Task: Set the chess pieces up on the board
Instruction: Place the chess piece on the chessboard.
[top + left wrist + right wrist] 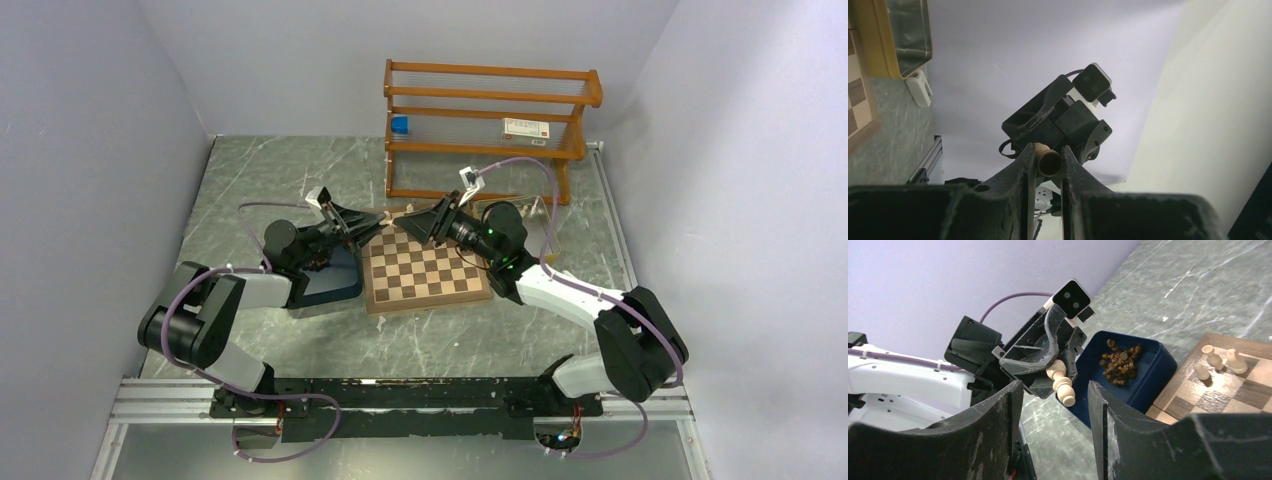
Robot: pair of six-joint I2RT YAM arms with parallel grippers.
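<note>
My left gripper (380,222) is shut on a pale cream chess piece (1050,162) and holds it in the air over the board's far left corner. In the right wrist view the piece (1063,385) sticks out of the left gripper's fingers. My right gripper (1055,390) is open and empty, facing the piece a short way off; it also shows in the top view (412,222). The board (425,270) lies mid-table. Three cream pieces (1215,360) stand near its corner. Several dark brown pieces (1120,362) lie in the dark blue tray (1148,385).
The blue tray (335,280) sits against the board's left side, under the left arm. A wooden shelf rack (490,120) stands at the back, behind the right arm. Grey walls close in the marbled table (450,345).
</note>
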